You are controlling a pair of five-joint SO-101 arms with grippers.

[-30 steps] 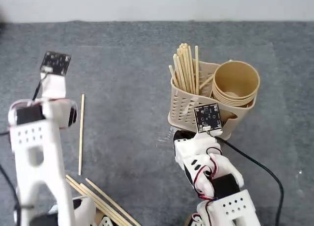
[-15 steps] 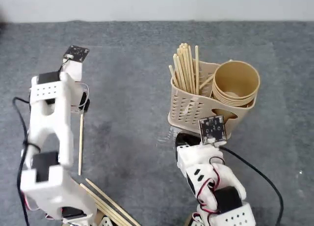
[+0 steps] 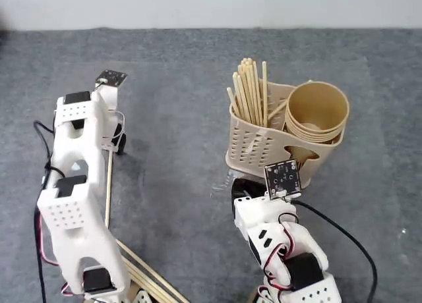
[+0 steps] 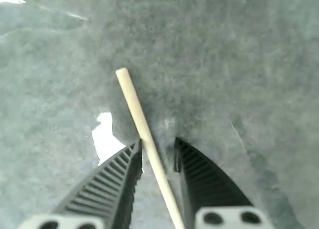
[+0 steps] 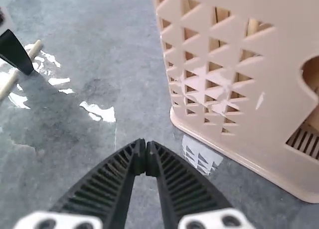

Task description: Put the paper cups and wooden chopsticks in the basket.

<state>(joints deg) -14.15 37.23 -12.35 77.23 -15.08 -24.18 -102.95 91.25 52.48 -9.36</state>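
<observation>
A single wooden chopstick (image 3: 108, 184) lies on the grey mat at the left. My left gripper (image 4: 157, 150) is down over its far end, open, with the stick (image 4: 142, 134) running between the two fingers. The beige basket (image 3: 254, 148) stands right of centre and holds a bundle of upright chopsticks (image 3: 249, 89) and stacked paper cups (image 3: 320, 112). Just in front of the basket (image 5: 239, 89), low over the mat, sits my right gripper (image 5: 145, 158), shut and empty.
Several more loose chopsticks (image 3: 142, 273) lie at the near left edge, beside the left arm's base. The left arm's fingertip (image 5: 12, 52) and the stick's end (image 5: 20, 64) appear far off in the right wrist view. Bare mat separates the two arms.
The left arm has swung down and forward from a raised pose, lowering its gripper over the single chopstick. The right arm has hardly moved.
</observation>
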